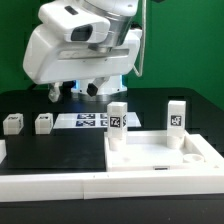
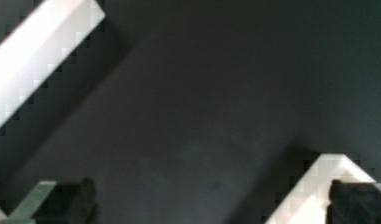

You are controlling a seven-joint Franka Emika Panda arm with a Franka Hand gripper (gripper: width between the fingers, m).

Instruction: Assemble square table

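Note:
The square table's flat white top [image 1: 160, 158] lies at the exterior view's right. Two tagged white legs [image 1: 117, 124] [image 1: 176, 116] stand upright on its far corners. Two more legs [image 1: 12, 124] [image 1: 43, 123] rest loose on the black table at the left. My gripper [image 1: 95, 91] hangs left of the tabletop, above the bare black table, touching nothing. In the wrist view the gripper [image 2: 205, 205] is open, its dark fingertips [image 2: 55, 202] far apart over bare black surface with nothing between them.
A long white rail [image 1: 50, 187] runs along the front edge, below the tabletop. In the wrist view a white strip [image 2: 45, 50] crosses one corner and another white edge [image 2: 325, 172] lies by one finger; which parts these are I cannot tell.

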